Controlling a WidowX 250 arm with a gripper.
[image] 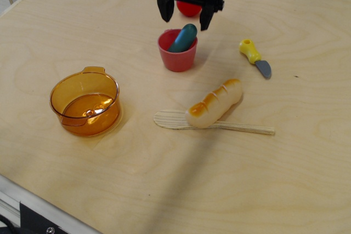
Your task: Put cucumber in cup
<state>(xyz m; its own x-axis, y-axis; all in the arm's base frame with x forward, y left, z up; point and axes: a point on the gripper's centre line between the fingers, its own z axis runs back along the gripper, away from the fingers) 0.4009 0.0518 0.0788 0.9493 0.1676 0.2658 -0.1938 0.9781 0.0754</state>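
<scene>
The teal-green cucumber [183, 37] stands tilted inside the small red cup [177, 57], its upper end leaning over the right side of the rim. The cup stands upright on the wooden table at centre back. My black gripper [185, 16] hangs just above and behind the cup, its two fingers spread wide apart and holding nothing. Neither finger touches the cucumber.
A red tomato [190, 9] lies behind the gripper. A transparent orange pot [85, 102] sits at the left. A cream-and-orange bread loaf [215, 102] lies on a wooden spatula [241, 128] in front of the cup. A yellow-handled knife [254, 57] lies to the right.
</scene>
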